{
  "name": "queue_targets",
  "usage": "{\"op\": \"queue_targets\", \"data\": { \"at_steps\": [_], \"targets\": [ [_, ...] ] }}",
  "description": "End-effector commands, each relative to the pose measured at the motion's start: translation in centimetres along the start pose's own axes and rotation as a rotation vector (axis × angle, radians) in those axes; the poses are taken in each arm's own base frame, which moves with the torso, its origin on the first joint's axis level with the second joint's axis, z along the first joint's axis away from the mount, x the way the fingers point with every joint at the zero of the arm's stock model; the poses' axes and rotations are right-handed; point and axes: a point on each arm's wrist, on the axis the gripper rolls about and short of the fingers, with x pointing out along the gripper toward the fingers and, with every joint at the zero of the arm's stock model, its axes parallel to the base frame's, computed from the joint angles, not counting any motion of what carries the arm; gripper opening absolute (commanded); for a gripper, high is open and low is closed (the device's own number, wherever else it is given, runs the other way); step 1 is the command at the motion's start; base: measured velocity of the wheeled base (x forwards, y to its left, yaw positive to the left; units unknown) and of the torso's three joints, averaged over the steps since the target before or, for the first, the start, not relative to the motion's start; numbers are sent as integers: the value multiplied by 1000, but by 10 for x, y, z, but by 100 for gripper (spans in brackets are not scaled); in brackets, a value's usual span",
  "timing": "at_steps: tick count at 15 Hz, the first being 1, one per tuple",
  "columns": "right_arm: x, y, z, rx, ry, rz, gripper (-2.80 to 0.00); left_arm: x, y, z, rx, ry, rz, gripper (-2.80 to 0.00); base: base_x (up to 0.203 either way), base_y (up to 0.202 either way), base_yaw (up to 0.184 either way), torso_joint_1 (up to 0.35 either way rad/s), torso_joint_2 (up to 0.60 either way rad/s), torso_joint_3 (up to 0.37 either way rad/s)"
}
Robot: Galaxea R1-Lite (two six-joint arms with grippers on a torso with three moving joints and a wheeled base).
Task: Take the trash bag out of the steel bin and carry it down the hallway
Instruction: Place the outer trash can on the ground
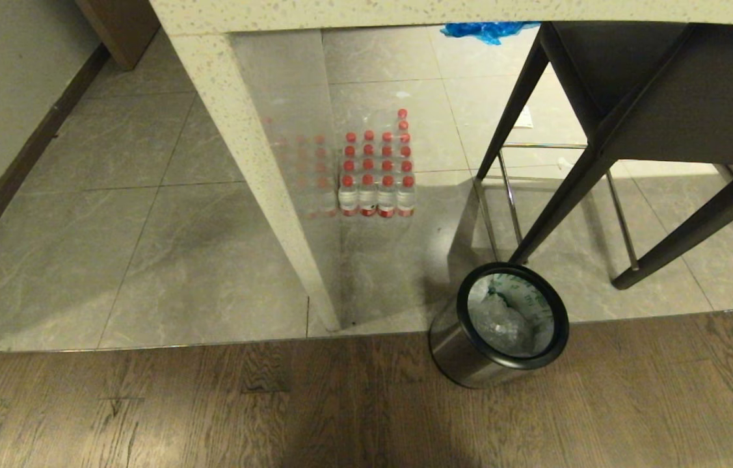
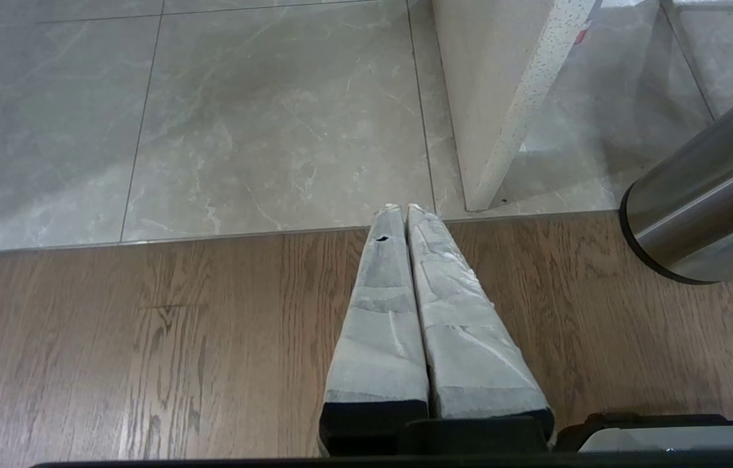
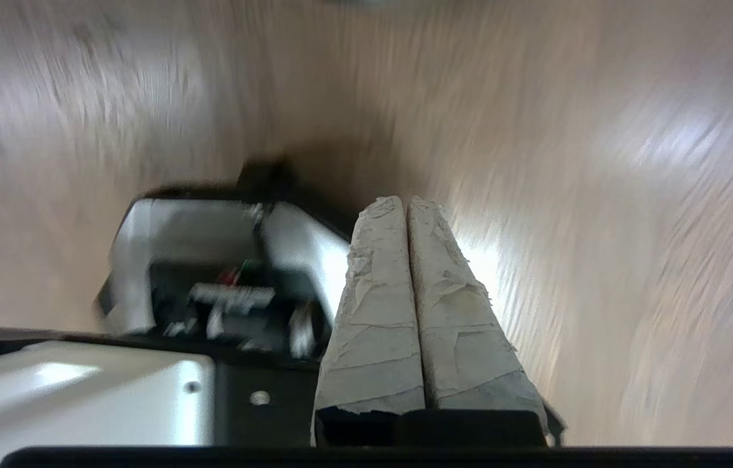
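1. Steel bin (image 1: 464, 354) stands on the wood floor by the tiles, trash bag (image 1: 512, 318) inside.
2. Left pincer (image 2: 399, 209) closed, bin off to its right.
3. Right pincer (image 3: 402, 201) closed, empty; likely nearer.

The steel bin (image 1: 470, 351) stands open-topped, crowded by stool legs (image 1: 561, 195) and counter leg (image 1: 262, 188).

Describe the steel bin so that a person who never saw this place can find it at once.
Find the speckled white counter and follow its leg down to the floor. Beside the foot of that leg, by the dark stool, stands the steel bin on the wooden floor. It alone is round and shiny, with a black rim and the trash bag inside.
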Motion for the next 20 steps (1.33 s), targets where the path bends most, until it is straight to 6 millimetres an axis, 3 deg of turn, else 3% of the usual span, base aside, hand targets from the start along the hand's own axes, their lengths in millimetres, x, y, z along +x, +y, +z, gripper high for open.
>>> {"op": "queue_targets", "data": {
  "at_steps": [1, 4, 6, 10, 13, 17, 18, 20],
  "targets": [
    [65, -3, 36, 50, 234, -18, 0, 0, 0, 0, 0, 3, 1, -280, 0, 0, 0, 0, 0, 0],
    [132, -2, 84, 115, 291, -19, 0, 0, 0, 0, 0, 0, 1, -280, 0, 0, 0, 0, 0, 0],
    [176, -6, 101, 123, 296, -78, 0, 0, 0, 0, 0, 1, 1, -280, 0, 0, 0, 0, 0, 0],
    [258, -19, 108, 88, 206, -229, 0, 0, 0, 0, 0, 0, 1, -280, 0, 0, 0, 0, 0, 0],
    [305, -27, 103, 67, 161, -329, 0, 0, 0, 0, 0, 2, 1, -280, 0, 0, 0, 0, 0, 0],
    [336, -30, 109, 67, 67, -412, 0, 0, 0, 0, 0, 2, 1, -280, 0, 0, 0, 0, 0, 0],
    [338, -30, 110, 67, 53, -412, -280, 0, 0, 0, 0, 1, 1, -280, 0, 0, 0, 0, 0, 0],
    [343, -31, 109, 62, 40, -433, -280, 0, 0, 0, 0, 2, 1, -280, 0, 0, 0, 0, 0, 0]
  ]
}}
